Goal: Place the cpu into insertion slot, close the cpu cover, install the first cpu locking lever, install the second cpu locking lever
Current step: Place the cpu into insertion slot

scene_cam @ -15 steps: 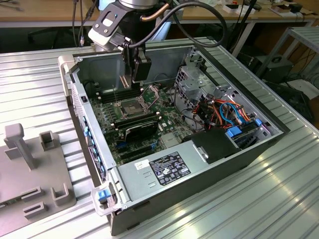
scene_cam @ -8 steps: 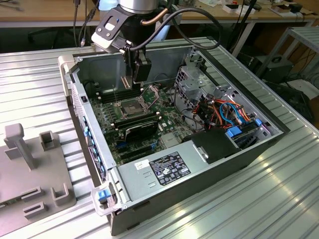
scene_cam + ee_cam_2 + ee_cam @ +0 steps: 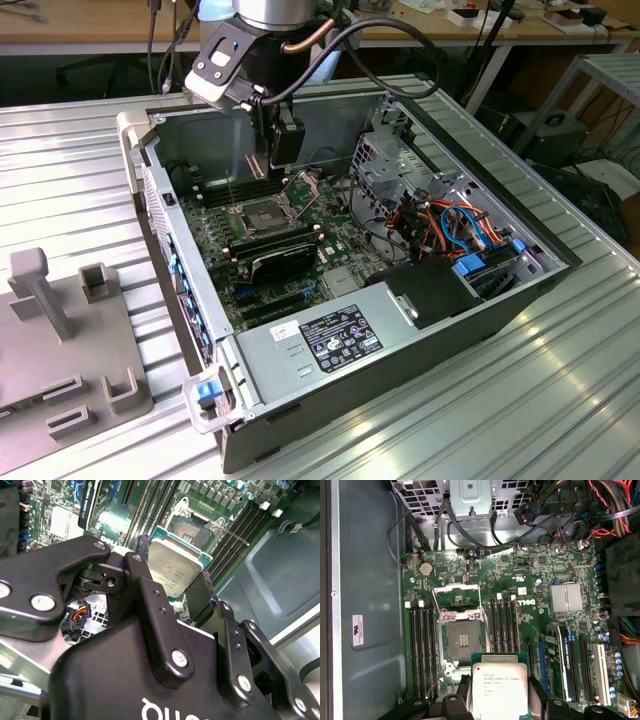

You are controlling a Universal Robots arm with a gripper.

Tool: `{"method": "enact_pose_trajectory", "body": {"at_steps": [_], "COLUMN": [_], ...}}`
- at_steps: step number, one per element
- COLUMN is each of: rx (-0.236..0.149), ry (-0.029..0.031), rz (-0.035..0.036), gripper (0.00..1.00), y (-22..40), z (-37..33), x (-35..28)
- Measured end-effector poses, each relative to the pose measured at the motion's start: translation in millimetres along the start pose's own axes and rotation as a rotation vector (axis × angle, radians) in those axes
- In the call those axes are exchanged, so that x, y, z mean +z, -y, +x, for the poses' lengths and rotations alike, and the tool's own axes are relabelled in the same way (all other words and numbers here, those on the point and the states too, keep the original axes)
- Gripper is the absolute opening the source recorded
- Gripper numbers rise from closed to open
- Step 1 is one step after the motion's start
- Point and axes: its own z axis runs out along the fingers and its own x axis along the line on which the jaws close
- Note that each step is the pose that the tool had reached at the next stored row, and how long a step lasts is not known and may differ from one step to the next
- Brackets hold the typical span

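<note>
Grey plastic fixture blocks sit on the ribbed metal worktop at the exterior view's left, well away from the tool. Next comes the open computer case, and the black tool hangs inside it over the green motherboard. The tool is drawn in narrow on the cpu. In both wrist views its two black fingers press on opposite edges of the chip. The chip's dull silver top faces the cameras, and it is held in the air, clear of the board. The insertion slot lies just beyond the tool's tips, lower down on the board, its dark pin field bare. The cpu cover is swung up on the side of the slot away from the tool, and green board shows through its square window. Long black memory slots flank the slot on both sides. Farther from the tool, toward the exterior view's right, are a silvery drive cage, a tangle of red, orange and blue cables and the grey power supply box.
</note>
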Motion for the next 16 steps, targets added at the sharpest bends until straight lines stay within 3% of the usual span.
{"method": "enact_pose_trajectory", "body": {"at_steps": [5, 15, 16], "rx": [0.000, 0.000, 0.000], "ry": [-0.0018, -0.0015, -0.0014], "rz": [0.0010, 0.0059, 0.0072], "gripper": [0.55, 0.55, 0.55], "y": [0.6, -0.6, -1.6], "z": [1.2, 5.7, 6.9], "x": [6.5, 26.1, 30.6]}}
